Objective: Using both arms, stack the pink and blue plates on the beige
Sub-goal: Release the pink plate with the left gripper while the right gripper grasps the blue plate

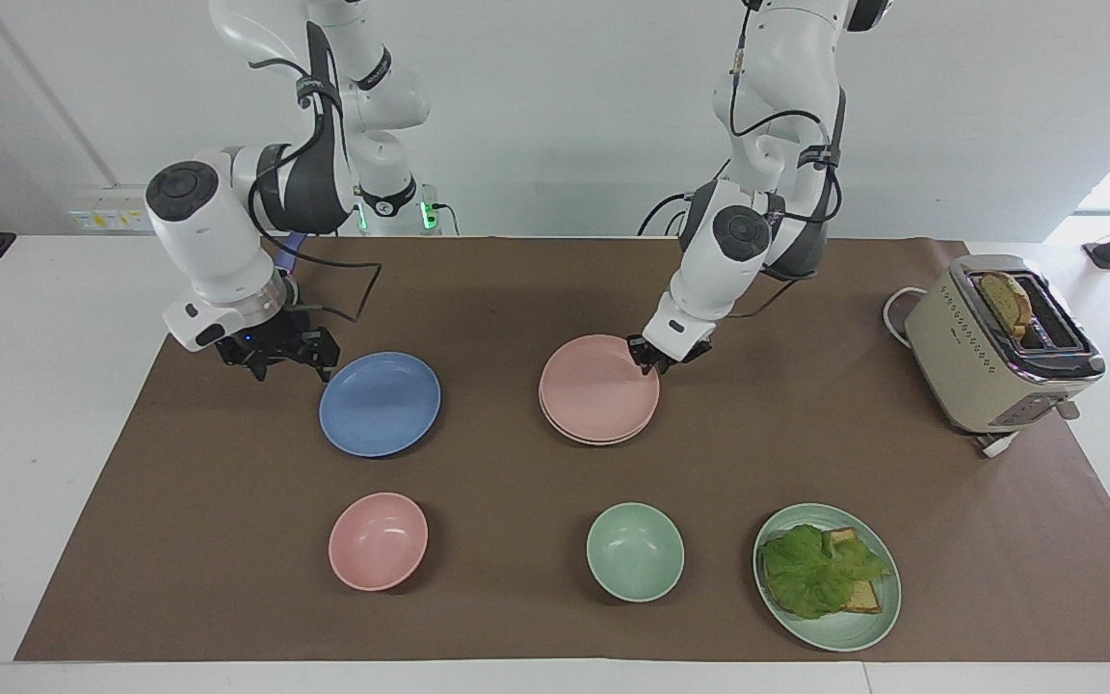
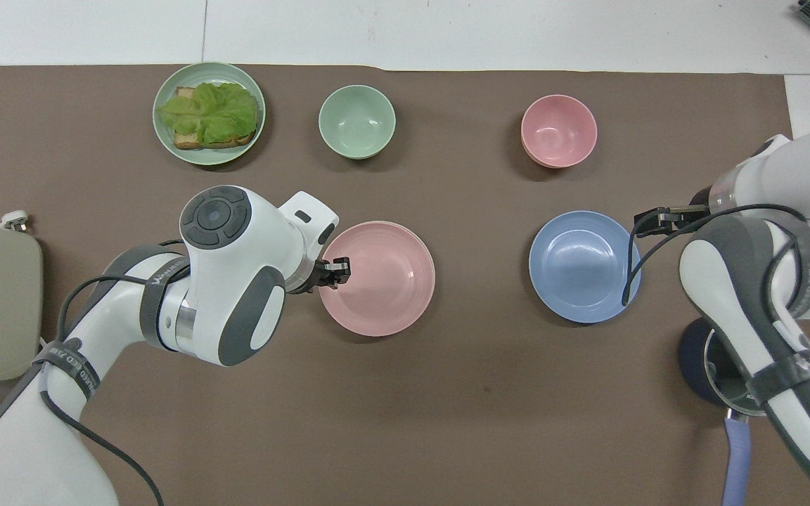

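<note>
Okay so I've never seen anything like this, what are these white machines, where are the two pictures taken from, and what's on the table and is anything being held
These are two white robot arms, each ending in a small two-finger gripper. One picture faces the robots from across the table; the other looks down from above their own end, so the sides appear swapped.

The left gripper is at the rim of the pink plate, which lies on the beige plate; I cannot tell whether it grips. The right gripper is open, beside the blue plate, holding nothing.

Also on the brown mat: a pink bowl, a green bowl, a green plate with lettuce and toast, a toaster and a dark pot.
</note>
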Controlling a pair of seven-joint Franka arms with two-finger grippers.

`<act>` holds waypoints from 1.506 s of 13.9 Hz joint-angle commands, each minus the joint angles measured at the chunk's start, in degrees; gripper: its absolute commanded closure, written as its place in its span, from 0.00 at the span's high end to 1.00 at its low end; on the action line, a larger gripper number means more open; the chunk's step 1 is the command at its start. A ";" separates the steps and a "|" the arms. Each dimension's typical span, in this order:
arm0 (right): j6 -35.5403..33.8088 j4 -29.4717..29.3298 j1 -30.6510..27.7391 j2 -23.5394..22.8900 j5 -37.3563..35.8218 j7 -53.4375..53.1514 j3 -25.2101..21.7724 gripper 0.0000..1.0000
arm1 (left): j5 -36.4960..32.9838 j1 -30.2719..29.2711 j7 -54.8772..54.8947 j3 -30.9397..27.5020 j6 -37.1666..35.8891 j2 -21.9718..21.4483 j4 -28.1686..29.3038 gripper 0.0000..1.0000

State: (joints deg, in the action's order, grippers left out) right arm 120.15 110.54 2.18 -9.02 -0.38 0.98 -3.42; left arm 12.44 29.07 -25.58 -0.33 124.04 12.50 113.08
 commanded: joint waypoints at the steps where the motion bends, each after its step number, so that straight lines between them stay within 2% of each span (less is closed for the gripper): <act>1: 4.12 4.67 -0.42 0.58 1.69 3.16 -0.01 1.00 | 0.92 0.99 0.44 -0.99 1.11 -0.72 0.74 1.00; 4: 7.62 8.71 -1.04 -0.56 1.70 2.98 -0.01 1.00 | -0.30 -0.23 0.44 -1.42 -0.03 -0.55 -0.84 1.00; 6: 10.35 11.08 -1.12 -1.69 2.04 2.63 -0.01 1.00 | -4.50 -3.04 1.14 -1.60 -4.57 -0.64 -3.81 1.00; 8: 12.73 12.23 -1.13 -2.84 5.20 3.24 -0.10 1.00 | -6.90 -6.03 3.85 -1.60 -7.06 -0.81 -5.85 1.00; 11: 12.83 12.33 -1.13 -3.20 5.47 3.24 -0.10 0.97 | -8.21 -11.21 8.60 -1.78 -9.86 -1.95 -7.42 1.00; 14: 12.83 12.41 -1.21 -3.55 5.47 3.33 -0.10 0.42 | -9.71 -16.39 12.64 -1.78 -13.91 -2.22 -11.11 1.00; 17: 12.83 12.07 -1.21 -3.72 5.47 2.89 -0.10 0.00 | -10.32 -21.06 14.93 -1.87 -15.76 -4.50 -11.65 1.00; 21: 11.34 9.08 -1.30 -5.04 6.62 2.45 -0.01 0.00 | -10.94 -24.76 18.55 -2.04 -16.64 -7.04 -11.92 1.00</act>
State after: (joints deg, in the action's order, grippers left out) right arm 131.77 121.62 1.74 -12.75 5.01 2.00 -3.78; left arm 2.74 5.40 -7.87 -2.89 108.95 7.12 101.37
